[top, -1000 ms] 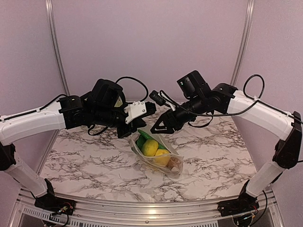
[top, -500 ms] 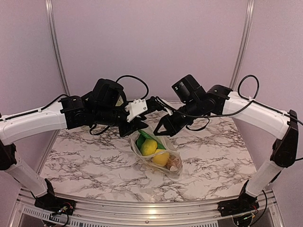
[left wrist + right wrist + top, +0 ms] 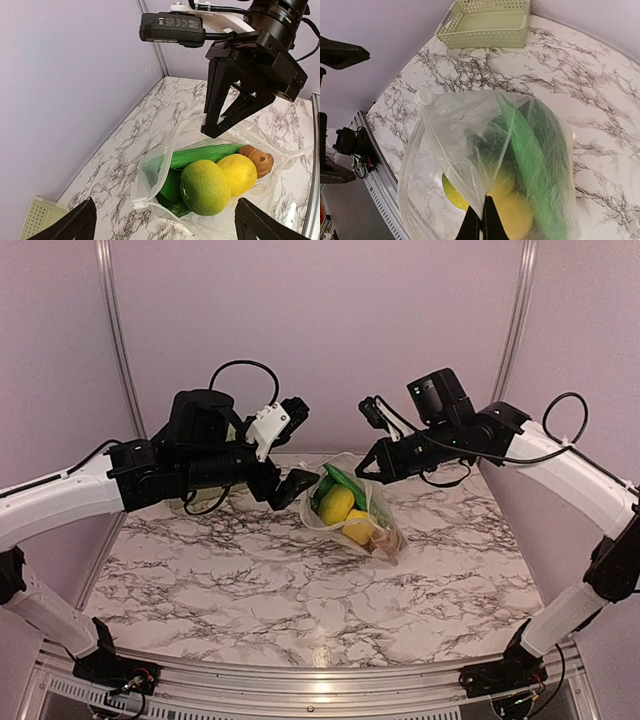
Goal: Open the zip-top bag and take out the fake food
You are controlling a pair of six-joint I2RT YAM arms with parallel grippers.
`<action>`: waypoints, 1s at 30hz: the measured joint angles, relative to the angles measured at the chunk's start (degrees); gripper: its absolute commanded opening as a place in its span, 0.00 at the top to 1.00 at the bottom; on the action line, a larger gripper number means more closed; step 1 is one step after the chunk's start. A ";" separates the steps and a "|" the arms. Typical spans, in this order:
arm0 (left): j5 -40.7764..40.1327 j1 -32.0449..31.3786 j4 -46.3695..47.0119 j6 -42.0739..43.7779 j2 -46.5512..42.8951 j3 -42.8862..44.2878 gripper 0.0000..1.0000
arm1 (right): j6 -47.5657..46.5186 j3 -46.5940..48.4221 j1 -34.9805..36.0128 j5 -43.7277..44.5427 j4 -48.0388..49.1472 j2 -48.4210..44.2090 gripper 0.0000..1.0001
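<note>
The zip-top bag hangs tilted at the table's back middle, its lower end on the marble. My right gripper is shut on the bag's upper rim; in its own view the fingertips pinch the clear film. The mouth gapes toward my left gripper, which stands open just left of the bag without touching it. The fake food inside is a green-yellow round fruit, a yellow lemon, a long green vegetable and a brown piece. The white slider sits at the mouth's back left end.
A light green lattice basket stands at the back left by the wall, its corner showing in the left wrist view. Purple walls close off the back and sides. A metal rail runs along the front edge.
My left gripper has opened, let go of the bag and risen. My right gripper has shut on the rim and pulled the bag up, back and to the right.
</note>
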 measured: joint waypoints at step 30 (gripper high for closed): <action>7.30 -2.47 12.94 -13.90 -4.55 -22.43 0.34 | 2.91 -11.45 0.55 -2.08 19.06 5.40 1.00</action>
